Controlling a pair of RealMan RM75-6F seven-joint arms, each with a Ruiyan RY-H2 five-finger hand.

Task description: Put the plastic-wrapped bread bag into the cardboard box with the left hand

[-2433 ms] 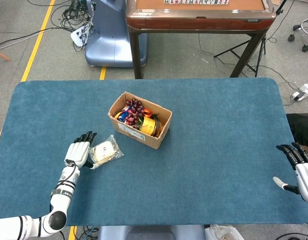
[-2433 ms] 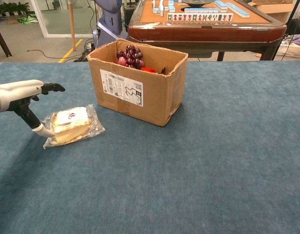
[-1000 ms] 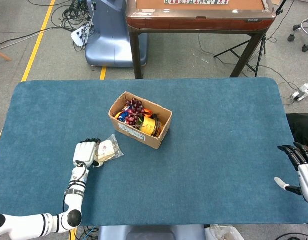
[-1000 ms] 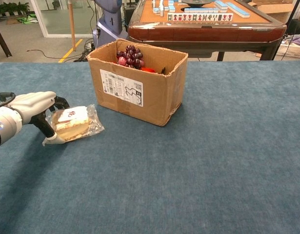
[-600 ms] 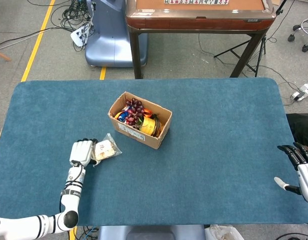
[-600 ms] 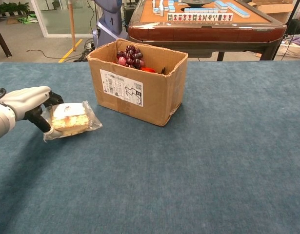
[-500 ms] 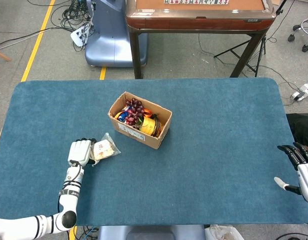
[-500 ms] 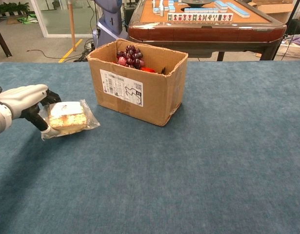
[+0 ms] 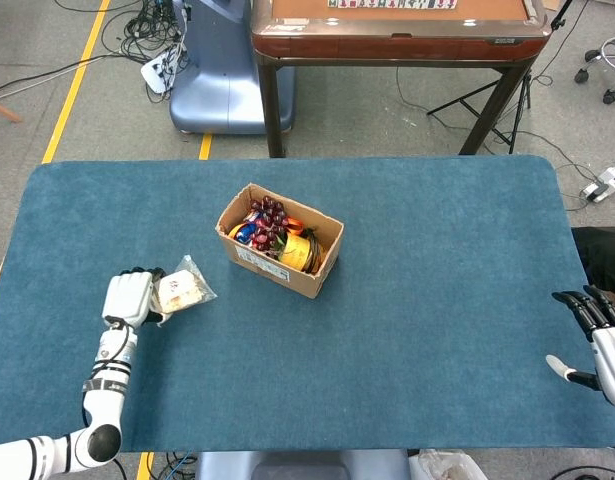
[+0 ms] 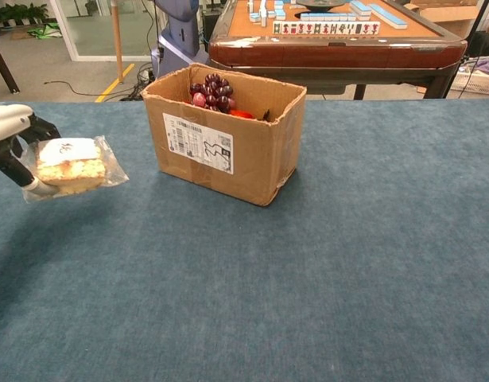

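My left hand point(image 9: 128, 297) point(image 10: 12, 135) grips the plastic-wrapped bread bag point(image 9: 179, 290) point(image 10: 69, 173) by its left end and holds it above the blue table, left of the cardboard box point(image 9: 280, 240) point(image 10: 225, 139). The box is open at the top and holds dark grapes point(image 9: 269, 217) point(image 10: 211, 89) and other colourful items. My right hand point(image 9: 599, 338) is held above the table's right edge with its fingers spread and nothing in it; the chest view does not show it.
The blue table top point(image 9: 437, 290) stretches right of the box. Beyond the far edge stand a wooden mahjong table point(image 9: 397, 25) and a grey-blue machine base point(image 9: 219, 70), with cables on the floor.
My left hand closed on the bread bag, lifted it off the table and carried it left, away from the box. The right hand stayed put.
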